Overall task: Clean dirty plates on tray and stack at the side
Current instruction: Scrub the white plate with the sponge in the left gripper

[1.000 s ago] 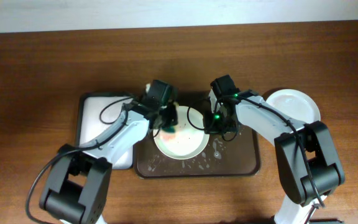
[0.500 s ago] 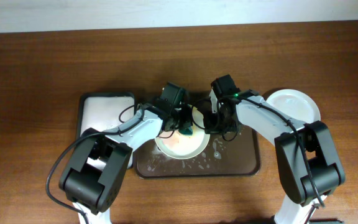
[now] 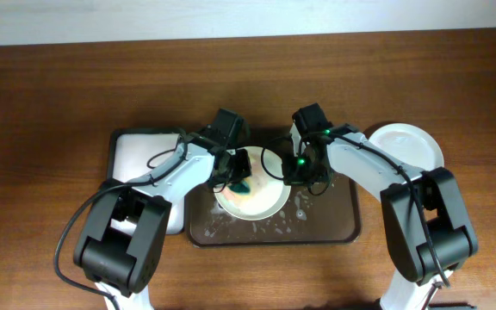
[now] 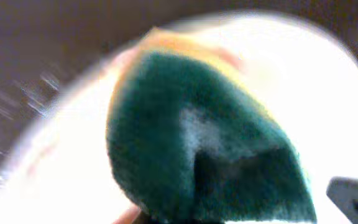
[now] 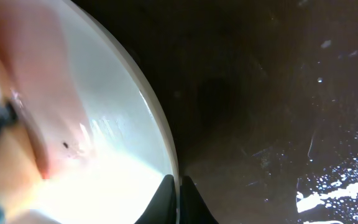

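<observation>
Plate (image 3: 261, 205) on tray (image 3: 334, 226), rim in right claw (image 5: 178, 190)

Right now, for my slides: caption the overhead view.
Left gripper presses a green sponge onto a plate on the tray; right gripper pinches the rim.

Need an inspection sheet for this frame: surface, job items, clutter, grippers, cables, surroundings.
Surface: brown wood-grain table; no spills seen off-tray.
Job's things: pale round plate with pinkish smears on the wet dark brown rectangular tray; white round plate on the table to its right.
Clutter: white-lined tray left of the brown one.
Grippers: left gripper shut on green sponge, over the plate; right gripper pinches the plate rim.
Cables: black cable loops along the arms; no snag seen.
Surroundings: pale strip beyond the table.
</observation>
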`<move>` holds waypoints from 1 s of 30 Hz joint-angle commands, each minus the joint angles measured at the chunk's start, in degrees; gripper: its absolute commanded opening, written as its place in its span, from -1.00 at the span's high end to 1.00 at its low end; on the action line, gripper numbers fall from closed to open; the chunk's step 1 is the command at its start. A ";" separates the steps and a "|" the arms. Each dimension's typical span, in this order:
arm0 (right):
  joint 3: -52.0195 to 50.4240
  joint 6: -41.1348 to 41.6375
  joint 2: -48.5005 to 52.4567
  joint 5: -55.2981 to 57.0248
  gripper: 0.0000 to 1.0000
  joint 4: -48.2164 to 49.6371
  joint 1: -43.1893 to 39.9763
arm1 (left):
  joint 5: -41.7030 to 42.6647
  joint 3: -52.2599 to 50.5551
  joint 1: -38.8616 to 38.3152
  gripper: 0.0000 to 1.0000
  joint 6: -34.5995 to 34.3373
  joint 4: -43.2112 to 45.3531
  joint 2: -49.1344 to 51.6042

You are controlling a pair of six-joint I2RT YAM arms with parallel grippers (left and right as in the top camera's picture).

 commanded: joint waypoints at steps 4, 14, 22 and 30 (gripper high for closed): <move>-0.24 -0.31 0.74 1.11 0.92 -0.44 0.24 | 8.81 -3.15 -4.85 1.00 3.76 -1.86 3.19; -0.24 -0.31 0.74 1.09 0.92 -0.46 0.24 | -21.90 -3.15 -5.38 1.00 1.09 10.32 3.19; -0.24 -0.31 0.74 1.14 0.92 -0.92 0.24 | -20.06 -3.15 -1.88 1.00 1.09 -5.68 -1.75; -0.24 -0.31 0.74 1.11 0.59 -0.66 0.24 | -16.65 -2.99 -1.86 1.00 5.77 -6.21 -18.27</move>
